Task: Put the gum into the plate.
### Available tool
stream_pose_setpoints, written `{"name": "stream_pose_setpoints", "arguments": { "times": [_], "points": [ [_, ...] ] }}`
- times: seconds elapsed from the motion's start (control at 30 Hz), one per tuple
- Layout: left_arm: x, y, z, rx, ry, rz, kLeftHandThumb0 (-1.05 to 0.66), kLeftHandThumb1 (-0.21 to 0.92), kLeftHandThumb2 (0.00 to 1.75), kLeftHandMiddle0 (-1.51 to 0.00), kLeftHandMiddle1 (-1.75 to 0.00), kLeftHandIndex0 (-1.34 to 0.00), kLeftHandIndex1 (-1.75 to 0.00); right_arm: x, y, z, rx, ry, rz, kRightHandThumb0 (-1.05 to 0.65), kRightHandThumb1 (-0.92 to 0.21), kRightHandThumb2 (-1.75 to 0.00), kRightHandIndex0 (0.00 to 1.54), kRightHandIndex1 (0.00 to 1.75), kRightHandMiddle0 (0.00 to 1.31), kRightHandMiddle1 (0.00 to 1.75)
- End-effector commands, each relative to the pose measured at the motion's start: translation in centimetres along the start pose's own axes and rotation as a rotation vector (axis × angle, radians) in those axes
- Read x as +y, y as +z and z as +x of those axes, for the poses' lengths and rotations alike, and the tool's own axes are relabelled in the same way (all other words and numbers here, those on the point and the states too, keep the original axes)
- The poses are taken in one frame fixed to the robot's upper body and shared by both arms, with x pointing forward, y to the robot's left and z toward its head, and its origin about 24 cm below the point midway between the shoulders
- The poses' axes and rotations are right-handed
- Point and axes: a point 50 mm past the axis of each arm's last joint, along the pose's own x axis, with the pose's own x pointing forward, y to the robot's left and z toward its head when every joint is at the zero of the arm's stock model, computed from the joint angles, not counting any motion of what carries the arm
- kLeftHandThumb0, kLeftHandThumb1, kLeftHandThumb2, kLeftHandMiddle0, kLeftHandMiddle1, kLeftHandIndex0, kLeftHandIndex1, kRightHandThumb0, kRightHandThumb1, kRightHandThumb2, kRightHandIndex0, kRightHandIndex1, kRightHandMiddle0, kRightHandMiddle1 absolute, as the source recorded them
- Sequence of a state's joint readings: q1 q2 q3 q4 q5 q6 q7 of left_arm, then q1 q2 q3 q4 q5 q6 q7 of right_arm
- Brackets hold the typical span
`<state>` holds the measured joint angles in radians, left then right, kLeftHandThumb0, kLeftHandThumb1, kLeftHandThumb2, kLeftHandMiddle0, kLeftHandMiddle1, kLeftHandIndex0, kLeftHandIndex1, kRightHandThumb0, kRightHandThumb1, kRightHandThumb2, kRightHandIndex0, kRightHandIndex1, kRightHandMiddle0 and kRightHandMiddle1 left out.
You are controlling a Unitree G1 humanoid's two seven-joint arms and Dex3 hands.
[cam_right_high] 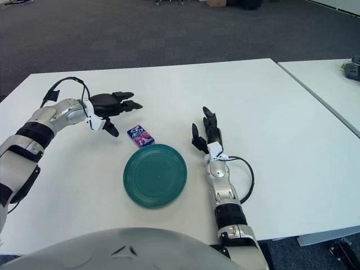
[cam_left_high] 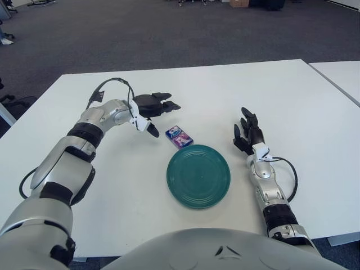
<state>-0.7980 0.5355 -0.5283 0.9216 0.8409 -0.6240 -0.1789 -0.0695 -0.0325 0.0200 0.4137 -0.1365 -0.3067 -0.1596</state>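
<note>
The gum pack (cam_left_high: 179, 136) lies on the white table (cam_left_high: 315, 112), just at 11 o'clock from the green plate (cam_left_high: 198, 176). The left hand (cam_left_high: 151, 108), fingers spread and holding nothing, is at the gum's 10 o'clock. The right hand (cam_left_high: 248, 134), fingers loose, shows at the plate's 2 o'clock.

Gum pack (cam_left_high: 179, 136) on the table (cam_left_high: 315, 112), just behind the plate's (cam_left_high: 198, 176) far-left rim. Left hand (cam_left_high: 151, 108) behind-left of gum; right hand (cam_left_high: 248, 134) right of plate, toward the right edge

Print on gum pack (cam_left_high: 179, 136) too small
</note>
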Motion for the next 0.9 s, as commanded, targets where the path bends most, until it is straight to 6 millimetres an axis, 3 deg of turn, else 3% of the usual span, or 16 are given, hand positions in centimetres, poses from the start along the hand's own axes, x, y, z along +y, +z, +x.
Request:
{"name": "stream_pose_setpoints", "arguments": {
  "times": [0.0,0.33,0.5,0.87],
  "points": [
    [0.7,0.0,0.3,0.001,0.024,-0.005,-1.05,0.92,0.07,-0.09,-0.03,0.00,-0.71,0.1,-2.4,-1.2,0.132,0.003,-0.010,-0.57,-0.92,-0.75,0.20,0.00,0.00,0.37],
    [0.5,0.4,1.0,-0.017,-0.028,-0.014,-1.05,0.92,0.05,-0.13,-0.04,0.00,-0.86,0.3,-2.6,-1.4,0.126,-0.006,-0.006,-0.56,-0.92,-0.75,0.21,0.00,0.00,0.39],
    [0.3,0.8,1.4,-0.032,-0.069,-0.029,-1.01,0.91,0.03,-0.19,-0.06,0.00,-1.04,0.3,-2.6,-1.4,0.128,-0.008,0.000,-0.55,-0.92,-0.73,0.21,0.00,0.00,0.39],
    [-0.4,1.5,2.0,-0.063,-0.147,-0.053,-1.00,0.90,0.02,-0.22,-0.10,0.00,-1.27,0.3,-2.7,-1.5,0.139,-0.013,0.011,-0.54,-0.92,-0.72,0.21,0.00,0.00,0.37]
  ]
}}
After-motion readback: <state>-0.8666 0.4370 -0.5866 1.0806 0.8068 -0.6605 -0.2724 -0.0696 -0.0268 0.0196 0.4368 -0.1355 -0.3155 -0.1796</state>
